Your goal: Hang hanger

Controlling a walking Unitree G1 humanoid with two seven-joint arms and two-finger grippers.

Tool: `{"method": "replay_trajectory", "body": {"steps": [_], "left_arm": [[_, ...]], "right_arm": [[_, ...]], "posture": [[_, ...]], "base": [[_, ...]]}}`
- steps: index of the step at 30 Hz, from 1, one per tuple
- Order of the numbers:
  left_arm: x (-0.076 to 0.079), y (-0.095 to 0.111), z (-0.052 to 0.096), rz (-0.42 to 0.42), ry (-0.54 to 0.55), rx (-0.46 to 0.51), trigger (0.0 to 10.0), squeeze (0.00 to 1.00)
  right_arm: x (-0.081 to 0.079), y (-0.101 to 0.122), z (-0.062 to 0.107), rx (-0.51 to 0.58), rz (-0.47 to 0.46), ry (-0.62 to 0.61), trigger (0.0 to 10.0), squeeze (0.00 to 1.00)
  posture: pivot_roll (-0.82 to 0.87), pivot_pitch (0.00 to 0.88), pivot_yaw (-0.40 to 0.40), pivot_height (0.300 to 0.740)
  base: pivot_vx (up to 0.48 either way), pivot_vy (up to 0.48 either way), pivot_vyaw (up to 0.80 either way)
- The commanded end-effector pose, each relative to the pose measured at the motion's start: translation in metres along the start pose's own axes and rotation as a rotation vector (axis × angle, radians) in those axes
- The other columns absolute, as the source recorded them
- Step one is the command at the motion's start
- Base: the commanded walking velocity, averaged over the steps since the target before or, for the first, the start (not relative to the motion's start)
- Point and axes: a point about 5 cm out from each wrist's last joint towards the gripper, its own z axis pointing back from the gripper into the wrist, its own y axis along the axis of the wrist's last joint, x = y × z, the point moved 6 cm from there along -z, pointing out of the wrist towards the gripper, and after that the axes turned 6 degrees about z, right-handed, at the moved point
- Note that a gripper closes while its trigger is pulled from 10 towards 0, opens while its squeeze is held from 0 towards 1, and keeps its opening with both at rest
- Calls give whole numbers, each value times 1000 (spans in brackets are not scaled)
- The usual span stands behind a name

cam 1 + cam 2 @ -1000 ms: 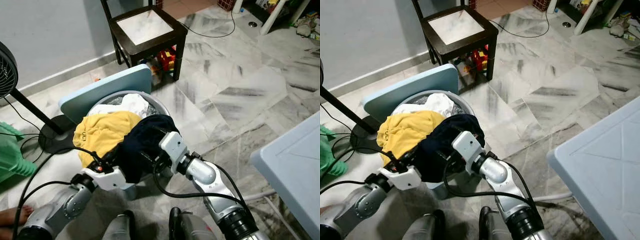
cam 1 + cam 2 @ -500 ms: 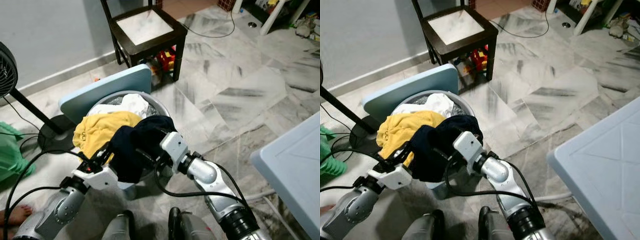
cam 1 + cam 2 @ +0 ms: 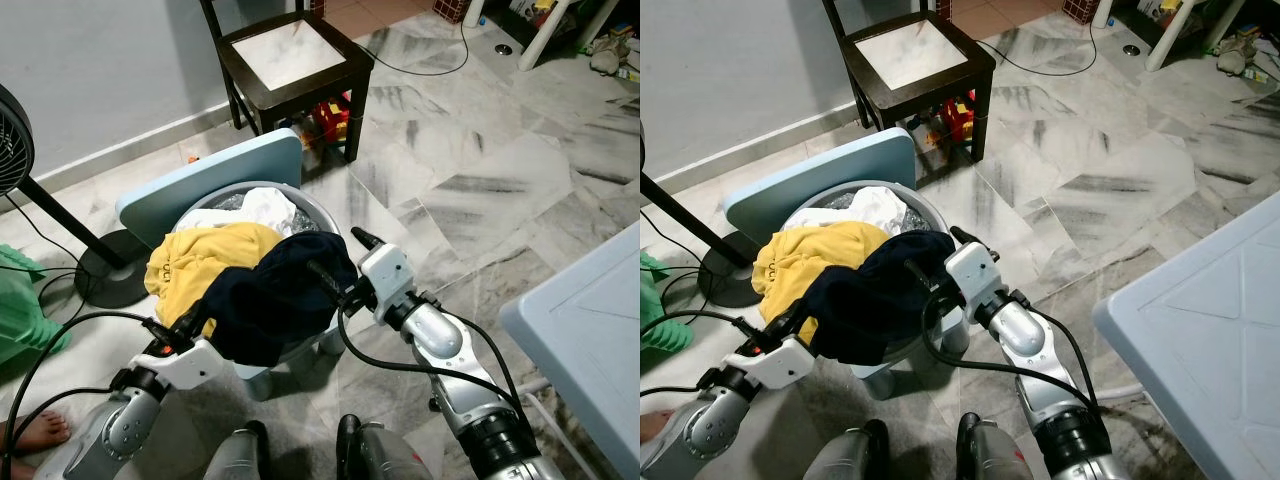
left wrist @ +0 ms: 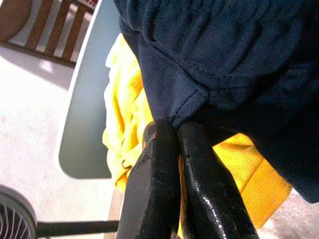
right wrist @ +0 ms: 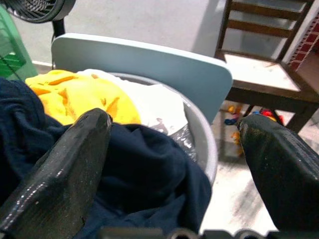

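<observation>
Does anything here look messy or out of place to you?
Yes: the grey laundry basket is overfull. A dark navy garment spills over its front rim, pinched by the left gripper, and a yellow garment bulges over the side. The open right gripper sits beside the navy cloth. I see no hanger.

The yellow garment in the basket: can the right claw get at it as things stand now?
Probably not directly. The right claw is open at the navy garment, which lies heaped between it and the yellow garment.
</observation>
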Motion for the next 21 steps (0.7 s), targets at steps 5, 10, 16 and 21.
{"method": "replay_trajectory", "body": {"steps": [5, 10, 16, 21], "left_arm": [[-5, -5, 2, 47, 45, -46, 10000, 1000], [13, -3, 4, -3, -64, -29, 10000, 1000], [34, 3, 9, -27, -201, 22, 10000, 1000], [41, 3, 11, -8, -231, 26, 10000, 1000]], "right_arm": [[1, -1, 16, -4, -23, -41, 10000, 0], [4, -7, 23, -27, -26, -67, 10000, 0], [6, -6, 20, -32, -32, -82, 10000, 0], [1, -15, 26, -62, -51, -63, 10000, 0]], "posture": [[132, 298, -37, 740], [131, 296, -31, 740], [125, 293, -21, 740], [125, 292, -17, 740]], "base": [[0, 0, 0], [0, 0, 0], [0, 0, 0], [0, 0, 0]]}}
